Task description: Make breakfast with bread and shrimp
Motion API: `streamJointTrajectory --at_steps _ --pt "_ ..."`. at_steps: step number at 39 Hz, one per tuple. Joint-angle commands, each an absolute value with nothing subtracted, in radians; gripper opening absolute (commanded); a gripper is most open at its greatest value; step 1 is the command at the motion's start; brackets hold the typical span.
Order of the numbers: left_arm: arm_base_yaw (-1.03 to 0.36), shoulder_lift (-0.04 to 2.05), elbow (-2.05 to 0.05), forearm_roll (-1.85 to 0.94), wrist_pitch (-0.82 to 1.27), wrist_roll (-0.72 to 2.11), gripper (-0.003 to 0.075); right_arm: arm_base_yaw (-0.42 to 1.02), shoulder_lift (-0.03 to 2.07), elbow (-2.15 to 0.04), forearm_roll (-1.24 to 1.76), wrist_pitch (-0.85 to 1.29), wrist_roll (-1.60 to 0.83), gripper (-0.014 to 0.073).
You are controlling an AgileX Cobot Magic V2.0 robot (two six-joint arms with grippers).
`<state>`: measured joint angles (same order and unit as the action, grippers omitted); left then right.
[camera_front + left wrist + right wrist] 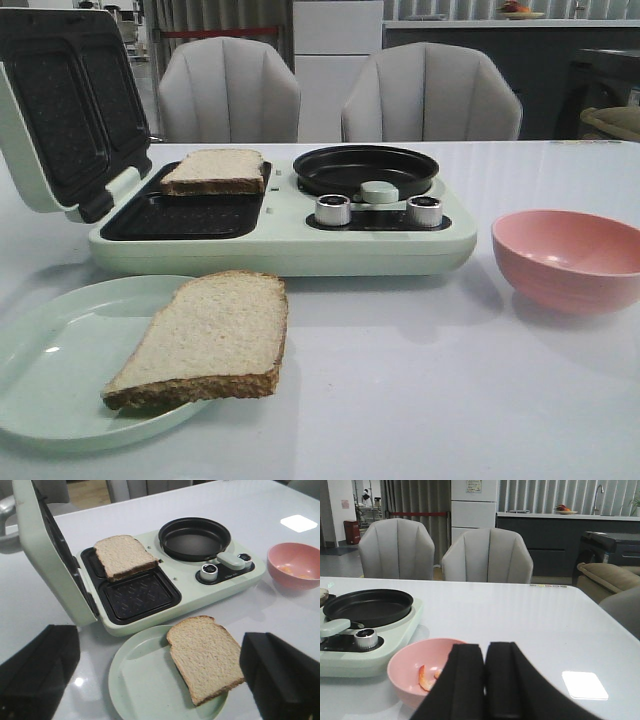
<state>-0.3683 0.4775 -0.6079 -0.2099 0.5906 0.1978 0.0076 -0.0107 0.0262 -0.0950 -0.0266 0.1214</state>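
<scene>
No legible writing; left end effector (pixel 160 672) wide open (empty), right end effector (pixel 485 680) closed, empty.

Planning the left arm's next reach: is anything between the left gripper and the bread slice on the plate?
Nothing visible. The left gripper is open above the plate, and the bread slice lies bare between its fingers, overhanging the plate's rim.

From the front we look low and level across the table (pixel 420 400). Our left wrist looks down at a slant from above the plate (pixel 135 685). Our right wrist sits low beside the bowl (pixel 410 667). All three share the pan (pixel 365 170).
</scene>
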Motion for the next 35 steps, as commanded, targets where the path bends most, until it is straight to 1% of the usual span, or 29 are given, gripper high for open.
streamJointTrajectory --at_steps 1,9,15,28,32,35 --pt "-0.367 0.401 -0.565 -0.259 0.513 0.185 0.0692 0.002 -0.032 0.010 -0.107 -0.113 0.120 0.0146" --pt "-0.382 0.250 -0.449 -0.266 0.506 0.185 0.0691 0.002 -0.032 0.010 -0.107 -0.113 0.120 0.0146" --pt "-0.400 0.179 -0.429 -0.266 0.467 0.185 0.0692 0.002 -0.032 0.010 -0.107 -0.113 0.120 0.0146" --pt "-0.442 0.173 -0.429 -0.266 0.454 0.185 0.0692 0.002 -0.032 0.010 -0.107 -0.113 0.120 0.0146" --pt "-0.442 0.173 -0.429 -0.266 0.454 0.185 0.0692 0.002 -0.032 0.009 -0.107 -0.166 0.120 0.0146" --pt "-0.442 0.173 -0.429 -0.266 0.454 0.185 0.0692 0.004 -0.032 0.003 -0.090 -0.251 0.128 0.0146"
